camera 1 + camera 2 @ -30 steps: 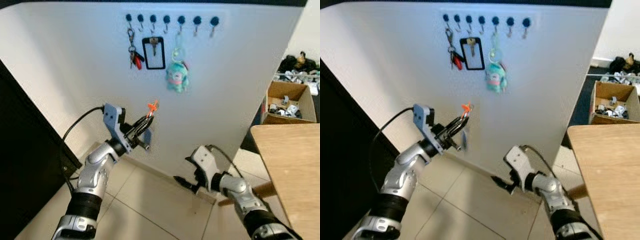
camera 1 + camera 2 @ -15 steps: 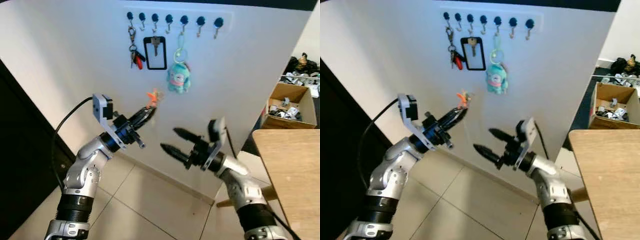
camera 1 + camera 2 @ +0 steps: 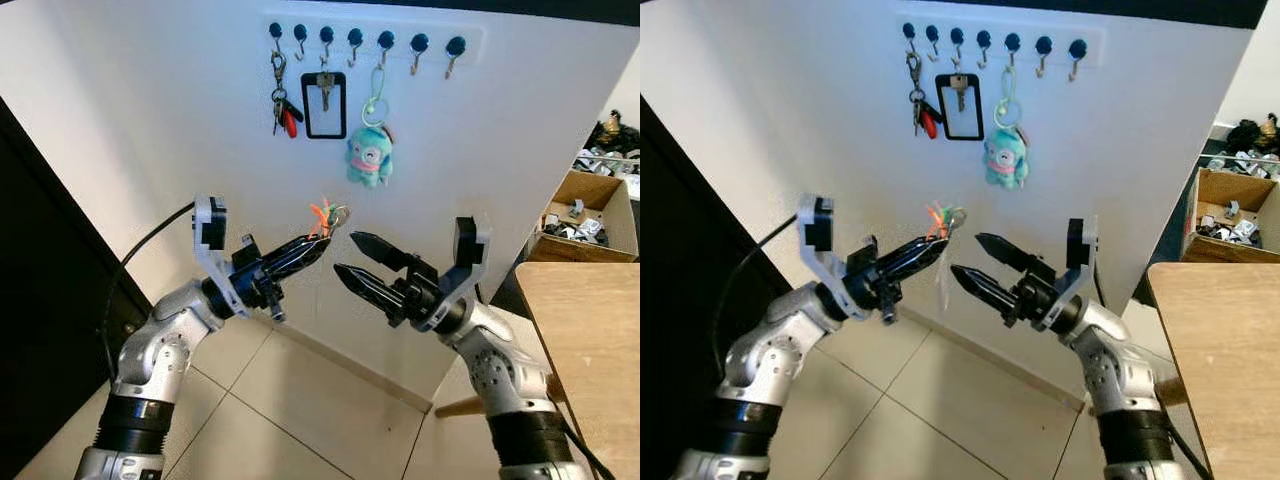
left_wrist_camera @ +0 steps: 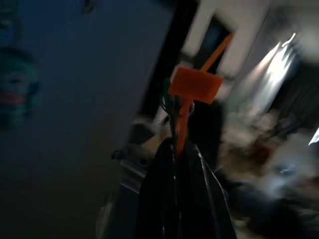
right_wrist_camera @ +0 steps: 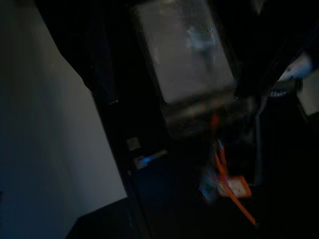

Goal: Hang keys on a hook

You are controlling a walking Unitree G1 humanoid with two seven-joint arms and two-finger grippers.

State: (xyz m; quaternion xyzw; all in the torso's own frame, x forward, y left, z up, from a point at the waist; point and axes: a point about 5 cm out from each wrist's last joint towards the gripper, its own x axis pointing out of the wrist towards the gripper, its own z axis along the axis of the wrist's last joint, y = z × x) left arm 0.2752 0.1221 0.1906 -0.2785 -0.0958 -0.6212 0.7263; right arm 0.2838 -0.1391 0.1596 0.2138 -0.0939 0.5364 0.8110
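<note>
The left gripper [image 3: 318, 243], two long black fingers on a silver arm, is raised in front of the white wall panel [image 3: 150, 130] with its fingers pressed together on the small bunch of keys with an orange tag and a metal ring [image 3: 327, 214], which sticks up from the fingertips, in the air and well below the hooks. In the left wrist view the orange tag [image 4: 195, 85] stands just above the closed black fingers [image 4: 164, 199]. Just to the right, the right gripper [image 3: 349, 256] faces the left one, its two fingers spread apart and empty, their tips near the keys but not touching them. Above, a row of dark-knobbed hooks [image 3: 362, 40] runs along the top of the panel; from the left-hand hooks hang a key bunch with a red fob [image 3: 283, 108], a black rectangular card holder with a key [image 3: 325, 103] and a turquoise plush toy on a pale green ring [image 3: 370, 156]. At far right stand the corner of a wooden table [image 3: 590, 330] and a cardboard box of oddments [image 3: 585, 205].
</note>
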